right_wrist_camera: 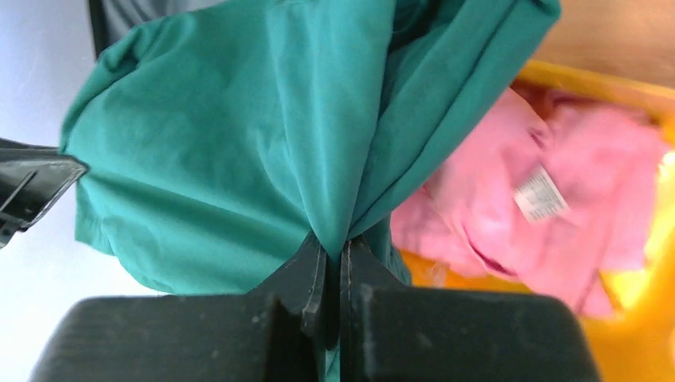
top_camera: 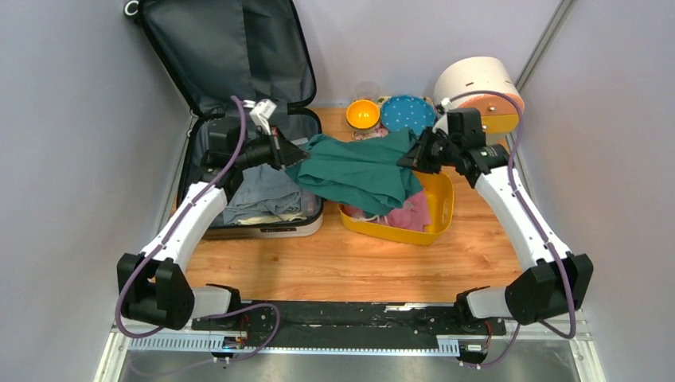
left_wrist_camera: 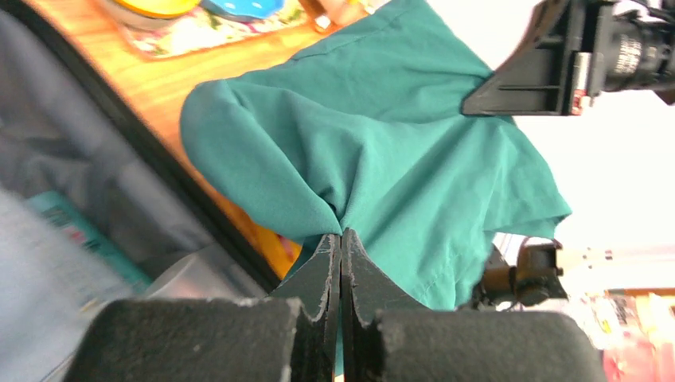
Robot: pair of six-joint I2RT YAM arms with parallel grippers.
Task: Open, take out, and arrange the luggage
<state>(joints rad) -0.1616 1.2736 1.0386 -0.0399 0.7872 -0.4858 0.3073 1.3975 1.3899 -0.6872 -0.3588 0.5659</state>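
Note:
The luggage lies open at the back left, its dark grey lid leaning against the wall, folded clothes in its lower half. A teal green garment is stretched in the air between both grippers, over the suitcase's right edge and the yellow bin. My left gripper is shut on its left end. My right gripper is shut on its right end.
A yellow plastic bin holds a pink garment under the teal one. At the back stand an orange bowl, a blue dotted plate and a round cream-and-orange box. Grey walls close in on both sides.

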